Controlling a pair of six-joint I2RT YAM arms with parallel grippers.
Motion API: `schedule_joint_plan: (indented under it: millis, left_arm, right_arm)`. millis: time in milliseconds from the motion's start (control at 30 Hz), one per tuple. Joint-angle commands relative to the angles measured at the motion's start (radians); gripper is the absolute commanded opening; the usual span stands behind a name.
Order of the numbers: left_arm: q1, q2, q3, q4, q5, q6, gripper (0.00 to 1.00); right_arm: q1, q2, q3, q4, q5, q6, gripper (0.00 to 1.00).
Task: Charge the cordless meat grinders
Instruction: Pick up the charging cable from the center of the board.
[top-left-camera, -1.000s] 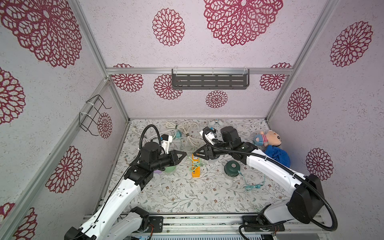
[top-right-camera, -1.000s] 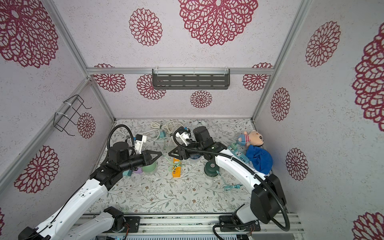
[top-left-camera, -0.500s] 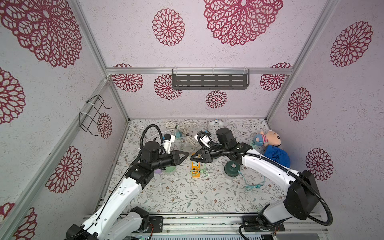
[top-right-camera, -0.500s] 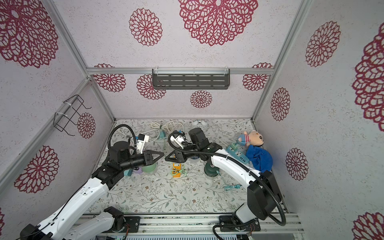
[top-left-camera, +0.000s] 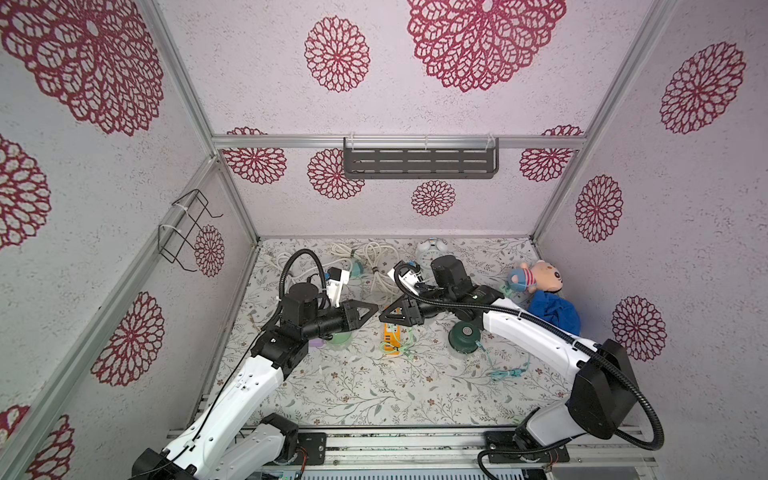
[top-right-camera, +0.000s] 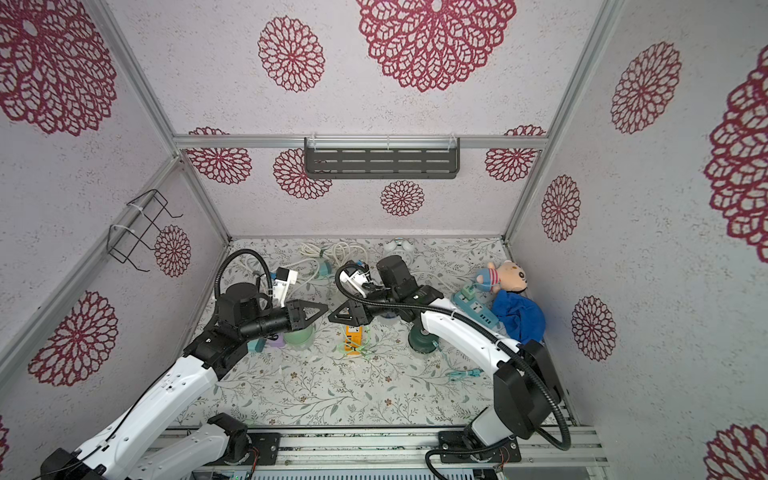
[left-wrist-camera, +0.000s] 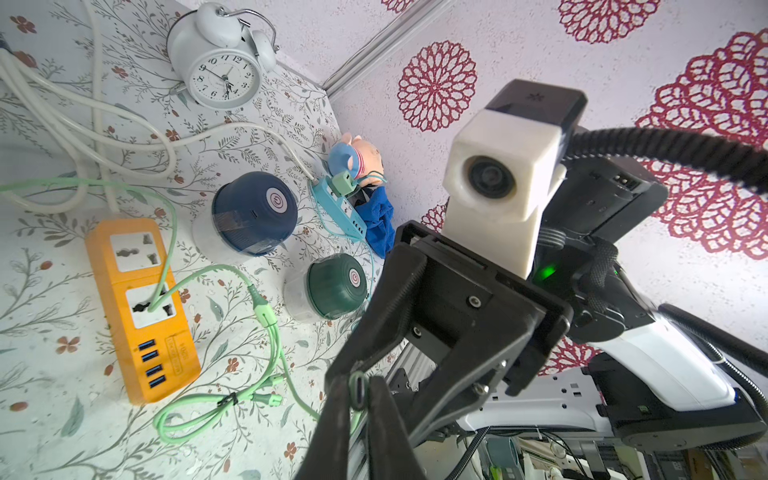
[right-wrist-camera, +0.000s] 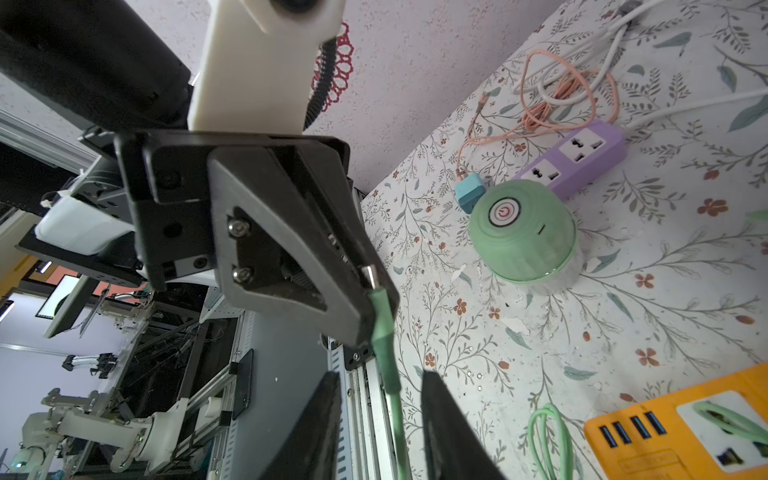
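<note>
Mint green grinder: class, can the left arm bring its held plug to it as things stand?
Probably yes. The mint green grinder stands near the left gripper, with nothing between them in the right wrist view. One snag: the right gripper, jaws open, straddles the green cable and may need to withdraw.

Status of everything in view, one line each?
left gripper, shut on green cable plug
right gripper, open, fingers either side of green cable
mint grinder, upright, port empty
navy grinder, upright, port empty
dark green grinder, upright, port not visible
orange power strip, green cable plugged in
</note>
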Motion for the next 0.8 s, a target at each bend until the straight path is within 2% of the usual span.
schedule_joint_plan:
  millis: [0, 200, 300, 333, 367, 433, 500, 533, 600, 667, 767]
  left_arm:
    - [0.014, -0.02, -0.008, 0.025, 0.001, 0.0, 0.11]
    - [0.025, -0.029, -0.003, 0.017, 0.004, -0.001, 0.11]
    - [0.029, -0.031, -0.002, 0.017, 0.006, -0.004, 0.12]
    - [0.03, -0.031, -0.002, 0.017, 0.007, -0.007, 0.17]
    - [0.03, -0.031, 0.0, 0.016, 0.007, -0.012, 0.26]
    - [0.037, -0.032, 0.007, -0.013, -0.011, -0.031, 0.67]
    - [0.059, -0.032, 0.03, -0.093, -0.046, -0.062, 0.83]
    - [0.08, -0.031, 0.043, -0.145, -0.061, -0.082, 0.84]
    - [0.129, -0.034, 0.044, -0.183, -0.048, -0.152, 0.81]
    - [0.176, -0.041, 0.001, -0.105, 0.018, -0.273, 0.76]
    - [0.219, -0.018, -0.065, 0.073, 0.135, -0.465, 0.71]
  right_arm:
    - [0.005, -0.006, -0.001, 0.023, -0.004, -0.009, 0.25]
    - [0.005, -0.015, -0.006, 0.02, 0.004, -0.011, 0.2]
    - [0.005, -0.011, -0.001, 0.019, 0.008, -0.007, 0.09]
    - [0.006, -0.01, 0.003, 0.018, 0.015, -0.007, 0.03]
    - [0.006, -0.011, 0.006, 0.015, 0.026, -0.01, 0.0]
    - [0.007, -0.02, 0.016, -0.014, 0.093, -0.035, 0.0]
    - [0.011, -0.034, 0.028, -0.069, 0.23, -0.082, 0.0]
    - [0.017, -0.047, 0.029, -0.094, 0.34, -0.112, 0.0]
    - [0.039, -0.08, 0.014, -0.117, 0.582, -0.176, 0.0]
    - [0.064, -0.106, -0.013, -0.101, 0.813, -0.23, 0.0]
    - [0.087, -0.135, -0.068, -0.024, 0.999, -0.309, 0.0]
